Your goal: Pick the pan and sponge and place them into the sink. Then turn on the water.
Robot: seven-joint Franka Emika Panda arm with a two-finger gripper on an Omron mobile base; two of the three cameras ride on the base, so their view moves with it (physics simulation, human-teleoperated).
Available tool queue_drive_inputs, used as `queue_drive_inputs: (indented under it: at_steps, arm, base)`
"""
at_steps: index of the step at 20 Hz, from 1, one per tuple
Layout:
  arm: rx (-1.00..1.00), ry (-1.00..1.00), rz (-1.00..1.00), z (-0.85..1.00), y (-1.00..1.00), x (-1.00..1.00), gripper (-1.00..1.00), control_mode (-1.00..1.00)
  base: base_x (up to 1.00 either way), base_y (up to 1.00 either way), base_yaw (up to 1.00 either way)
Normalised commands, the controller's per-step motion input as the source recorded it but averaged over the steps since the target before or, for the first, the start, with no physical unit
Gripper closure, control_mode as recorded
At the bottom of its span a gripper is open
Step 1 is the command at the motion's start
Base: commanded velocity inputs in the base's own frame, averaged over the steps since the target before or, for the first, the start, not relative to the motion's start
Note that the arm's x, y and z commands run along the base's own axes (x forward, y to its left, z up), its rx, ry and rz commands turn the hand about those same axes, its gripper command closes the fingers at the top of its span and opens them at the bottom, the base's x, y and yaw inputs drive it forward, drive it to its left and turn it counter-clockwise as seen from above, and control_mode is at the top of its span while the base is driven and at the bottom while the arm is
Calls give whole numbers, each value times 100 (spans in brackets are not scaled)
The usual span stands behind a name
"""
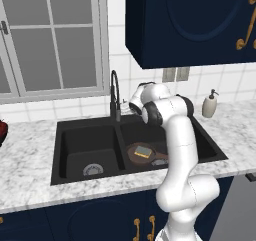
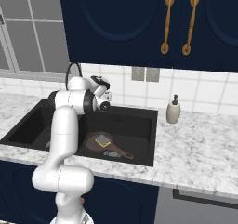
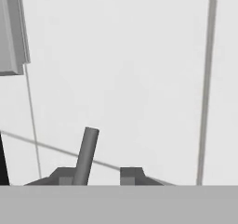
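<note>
Pan (image 1: 142, 153) and sponge (image 1: 143, 151) already lie in the sink (image 1: 70, 130), so by my judgement the step in hand is the tap.

Left base view: the pan sits on the floor of the right basin, just right of centre frame, with the yellow sponge resting inside it. The faucet (image 1: 114, 92) arches up behind the divider at centre, and no stream falls from it. The arm bends over the right basin, its hand ending just right of the faucet's base; the gripper itself is too hidden here to judge.

Right base view: the pan (image 2: 98, 141) lies at lower centre-left with its handle running toward the lower right, the sponge (image 2: 102, 140) on it. The faucet (image 2: 73, 69) curves behind the arm's elbow at upper left. A beige soap bottle (image 2: 173, 110) stands on the counter right of the sink, well apart from the work.

Hand view: the gripper (image 3: 97, 176) faces the white tiled wall. A thin grey lever (image 3: 86, 155) rises at lower left, right against the left fingertip (image 3: 65, 176) and inside the narrow gap between the two tips. Whether they actually pinch it I cannot tell.

To do this well, keep the lever centred between the tips, push sideways in a smooth arc about its pivot, and stop once water shows.
</note>
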Motion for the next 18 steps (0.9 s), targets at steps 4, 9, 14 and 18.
queue_drive_inputs:
  at_steps: [4,9,14,18]
  arm:
    - [19,0,0,-31,-85,56,100,-100]
    - [26,0,0,-41,-100,53,100,-100]
    - [31,4,0,-49,-100,54,100,-100]
    - [32,13,3,-61,-100,49,100,-100]
  base:
    - [0,0,0]
    - [0,0,0]
    - [0,0,0]
    - [0,0,0]
